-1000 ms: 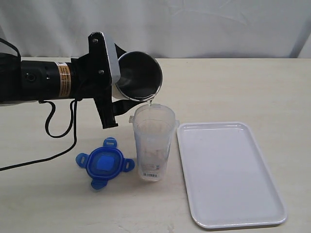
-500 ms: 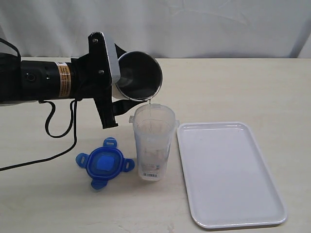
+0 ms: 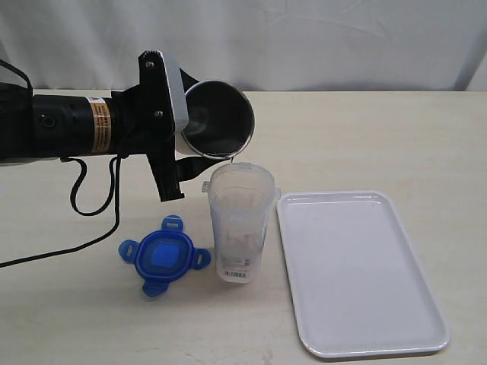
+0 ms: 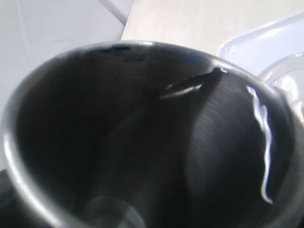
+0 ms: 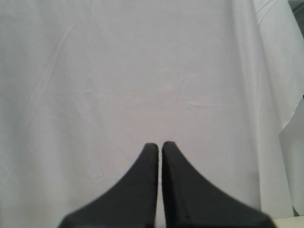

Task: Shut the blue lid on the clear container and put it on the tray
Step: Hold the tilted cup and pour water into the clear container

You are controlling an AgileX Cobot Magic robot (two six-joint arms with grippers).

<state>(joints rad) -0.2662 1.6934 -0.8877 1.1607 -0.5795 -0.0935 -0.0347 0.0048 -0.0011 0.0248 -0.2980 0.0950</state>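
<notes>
Left gripper [image 3: 176, 133]: jaws spread wide, clamping one steel cup [image 3: 219, 118], tipped, with its lip over the open mouth of one clear container [image 3: 240, 228]. One blue lid [image 3: 163, 255] lies at the container's 8 o'clock. One tray [image 3: 358, 266] sits just beside at 3 o'clock. Right gripper [image 5: 160, 152]: jaws closed, empty.

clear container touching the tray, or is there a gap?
Apart. In the exterior view the clear container stands on the table, and a strip of bare table shows between its base and the left rim of the tray.
</notes>
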